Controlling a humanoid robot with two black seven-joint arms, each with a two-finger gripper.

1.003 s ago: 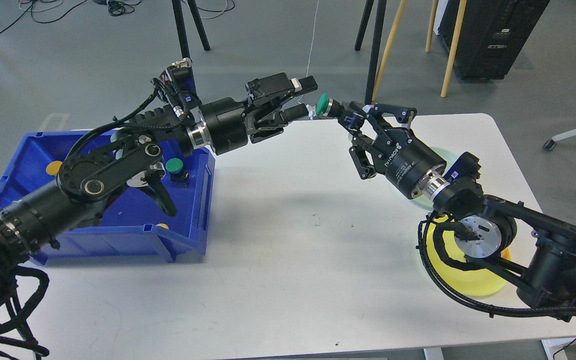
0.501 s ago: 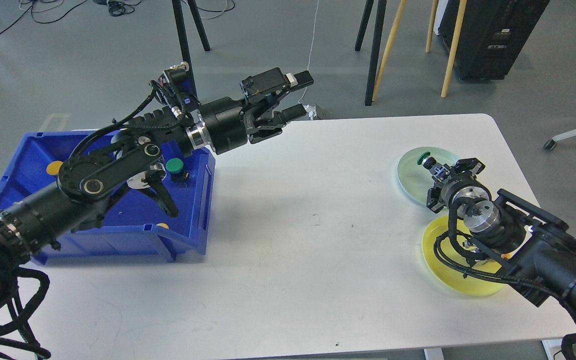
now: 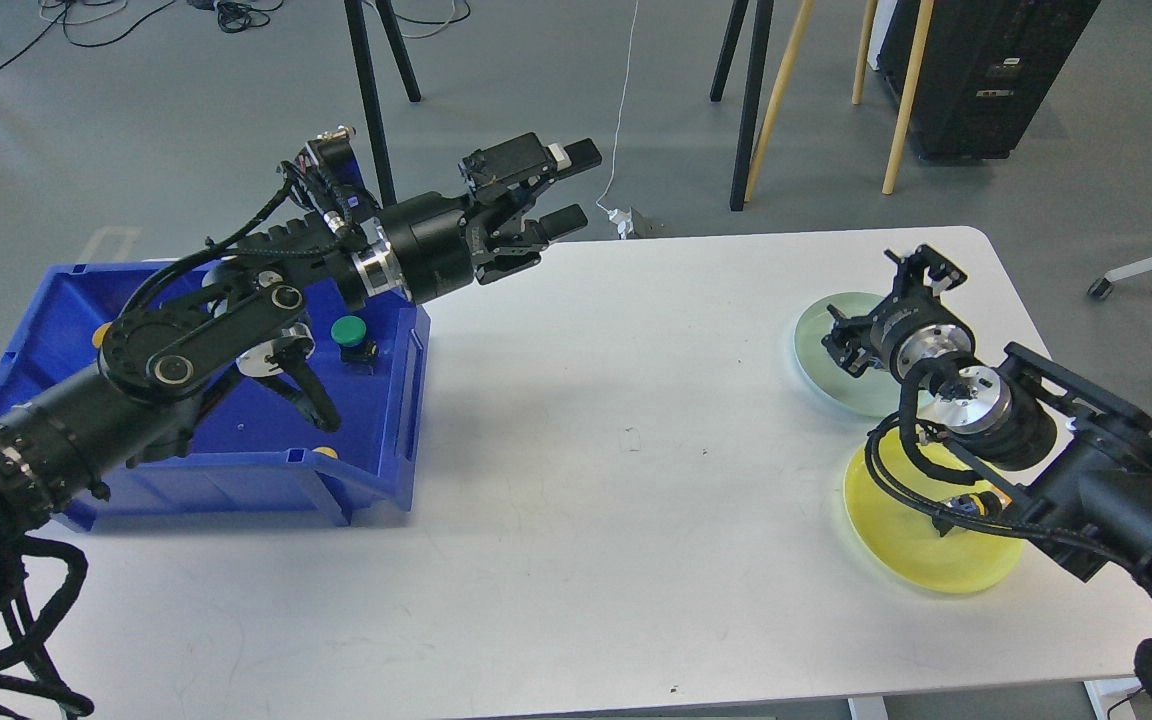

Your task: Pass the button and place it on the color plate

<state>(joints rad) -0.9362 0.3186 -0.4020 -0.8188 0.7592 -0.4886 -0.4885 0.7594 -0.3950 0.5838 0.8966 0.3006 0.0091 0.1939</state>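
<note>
My left gripper (image 3: 564, 185) is open and empty, held in the air past the far left edge of the white table (image 3: 596, 500). My right gripper (image 3: 886, 300) is over the pale green plate (image 3: 821, 375) at the right, seen from behind, its two fingers spread wide apart. The green button it carried does not show; the gripper may hide it. A yellow plate (image 3: 926, 560) lies in front of the green one, partly under my right arm. Another green button (image 3: 348, 332) stands in the blue bin (image 3: 376, 480) at the left.
The blue bin also holds yellow buttons (image 3: 101, 335), partly hidden by my left arm. Tripod and stand legs (image 3: 741, 100) rise beyond the table's far edge. A white cable end (image 3: 626, 218) lies at the far edge.
My right arm swung the green button from the handover point to the green plate, and its fingers have now spread open. My left gripper drew back to the left, open.
</note>
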